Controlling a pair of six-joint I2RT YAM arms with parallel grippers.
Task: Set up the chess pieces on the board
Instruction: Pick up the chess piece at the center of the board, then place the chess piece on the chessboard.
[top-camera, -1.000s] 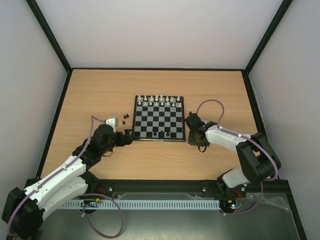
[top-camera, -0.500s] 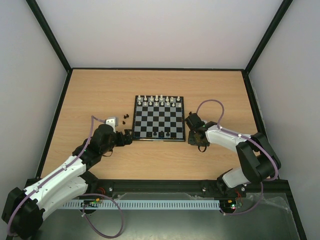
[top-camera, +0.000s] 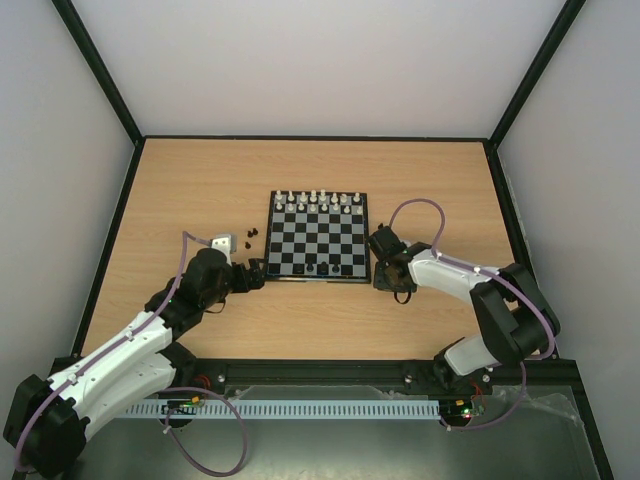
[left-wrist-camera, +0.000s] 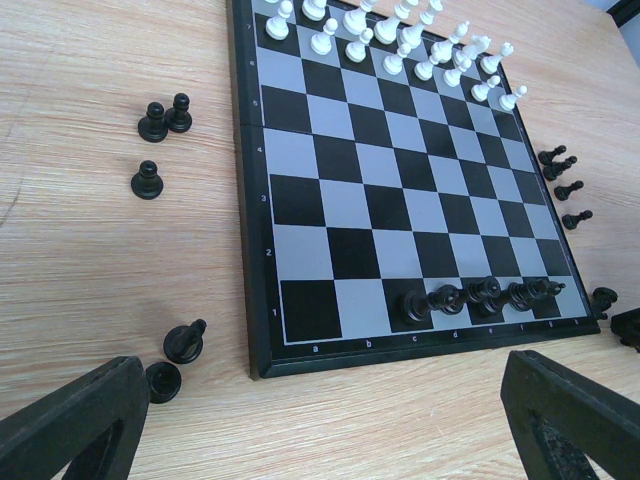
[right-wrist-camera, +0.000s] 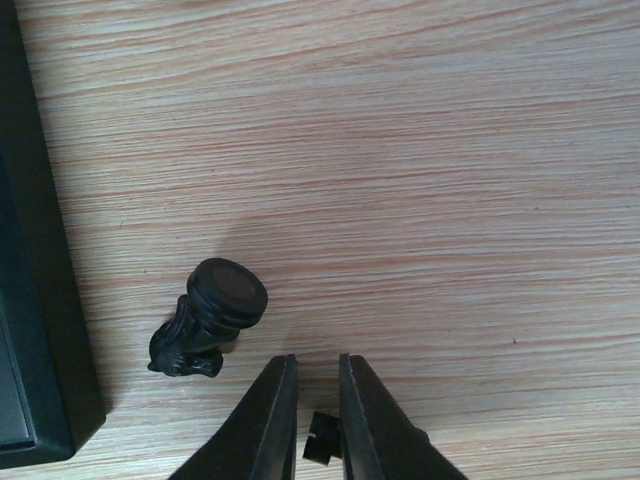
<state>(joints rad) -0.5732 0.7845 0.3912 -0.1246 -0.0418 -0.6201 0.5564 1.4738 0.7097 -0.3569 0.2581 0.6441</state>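
A toppled black chess piece (right-wrist-camera: 205, 325) lies on the tabletop (right-wrist-camera: 420, 150), just upper left of the narrow, nearly closed right pincer (right-wrist-camera: 318, 362). The left pincer (left-wrist-camera: 325, 420) gapes wide.

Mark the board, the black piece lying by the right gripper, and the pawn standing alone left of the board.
board (left-wrist-camera: 390, 205), left wrist view, a bare middle square.
fallen black piece (right-wrist-camera: 228, 288), right wrist view, its round base.
lone pawn (left-wrist-camera: 147, 182), left wrist view, its body.
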